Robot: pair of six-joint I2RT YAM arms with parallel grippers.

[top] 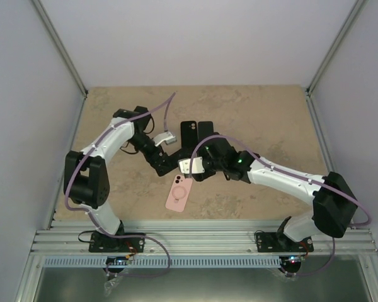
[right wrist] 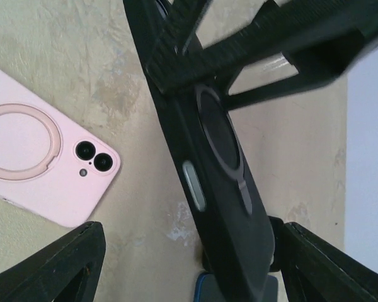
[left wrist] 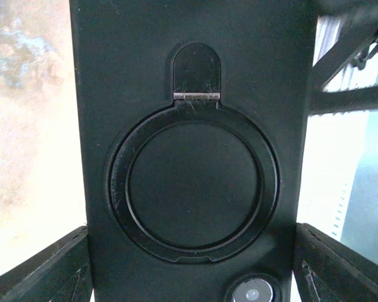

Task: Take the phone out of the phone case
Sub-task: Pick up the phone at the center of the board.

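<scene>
A black phone case point(left wrist: 195, 56) with a round ring stand fills the left wrist view, standing on edge above the table. A camera lens point(left wrist: 252, 292) shows through it low down, and a silver side button point(right wrist: 194, 185) marks the phone inside. My left gripper point(left wrist: 190, 229) is shut on the case, one finger against each long edge. My right gripper point(right wrist: 192, 226) straddles the same case point(right wrist: 223, 207) from the other side. Its jaws are open, with the case close to the right finger point(right wrist: 334, 264) and a wide gap to the left one. Both grippers meet at mid-table point(top: 184, 165).
A pink cased phone point(top: 178, 193) lies face down on the table just in front of the grippers, also at the left of the right wrist view point(right wrist: 44, 163). Two black cases point(top: 196, 133) lie behind them. Something blue point(right wrist: 236, 296) shows under the held case.
</scene>
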